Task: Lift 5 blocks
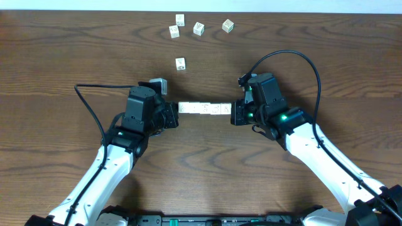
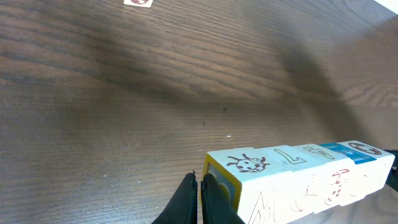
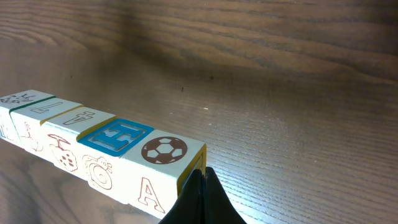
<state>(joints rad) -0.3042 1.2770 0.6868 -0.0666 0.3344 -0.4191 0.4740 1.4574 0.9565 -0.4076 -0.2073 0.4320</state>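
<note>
Several white blocks with printed pictures and letters form one straight row (image 1: 205,108) between my two grippers. The left gripper (image 1: 171,116) is shut, and its closed fingertips (image 2: 200,186) press the yellow-edged left end of the row (image 2: 292,171). The right gripper (image 1: 235,113) is shut too, its tips (image 3: 203,180) against the end block with the soccer ball in the row (image 3: 93,143). Nothing sits between either gripper's own fingers. Shadow under the row in both wrist views suggests it hangs well above the wooden table (image 1: 75,56).
Several loose blocks lie at the back of the table: a cluster (image 1: 174,30), (image 1: 198,28), (image 1: 228,26) and one nearer (image 1: 181,63). One loose block's edge (image 2: 138,2) shows at the top of the left wrist view. Black cables arc behind both arms.
</note>
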